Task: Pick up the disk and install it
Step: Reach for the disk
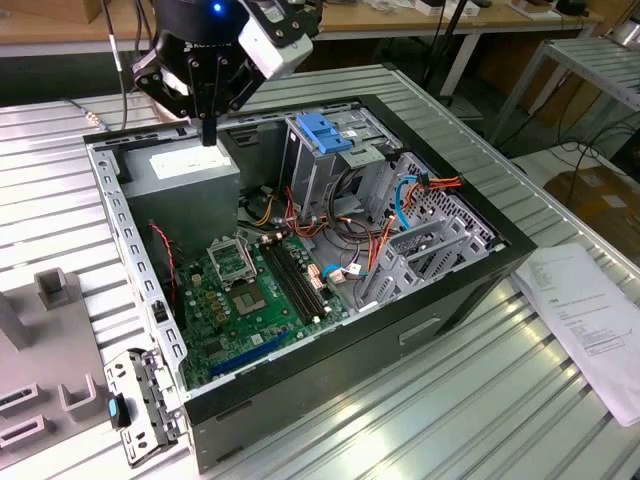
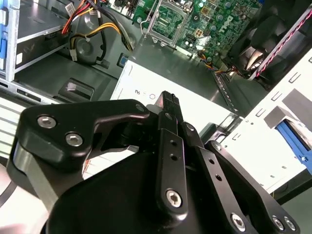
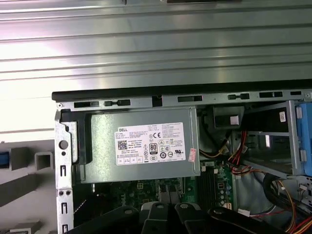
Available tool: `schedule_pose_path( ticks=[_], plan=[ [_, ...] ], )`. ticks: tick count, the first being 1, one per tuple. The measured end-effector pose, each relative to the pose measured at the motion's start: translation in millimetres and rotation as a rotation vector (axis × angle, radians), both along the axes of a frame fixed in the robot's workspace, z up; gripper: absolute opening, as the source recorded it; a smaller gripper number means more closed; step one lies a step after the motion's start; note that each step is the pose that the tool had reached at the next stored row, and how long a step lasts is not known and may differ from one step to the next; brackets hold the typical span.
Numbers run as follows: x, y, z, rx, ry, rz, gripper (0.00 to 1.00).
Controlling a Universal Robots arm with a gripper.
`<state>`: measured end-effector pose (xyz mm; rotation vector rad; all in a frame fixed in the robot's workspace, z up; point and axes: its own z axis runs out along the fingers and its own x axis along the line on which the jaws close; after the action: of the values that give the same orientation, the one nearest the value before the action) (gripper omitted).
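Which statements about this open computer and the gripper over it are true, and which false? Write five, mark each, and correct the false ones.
1. The gripper hangs over the grey power-supply box. True.
2. The computer case lies with its side open, so the motherboard shows. True.
3. A sheet of paper lies on the table at the exterior view's left of the case. False: it lies at the exterior view's right of the case.
4. The blue latch sits on the power-supply box. False: it sits on top of the metal drive cage.
5. The power-supply box bears a white sticker. True.
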<state>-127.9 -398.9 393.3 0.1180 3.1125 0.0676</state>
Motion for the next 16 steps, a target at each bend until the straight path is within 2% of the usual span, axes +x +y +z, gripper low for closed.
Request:
schedule_pose_path(
  ticks=[16],
  plan=[
    [-15.5,1.5,0.0,0.0000,0.0000,0.000,0.11]
  ],
)
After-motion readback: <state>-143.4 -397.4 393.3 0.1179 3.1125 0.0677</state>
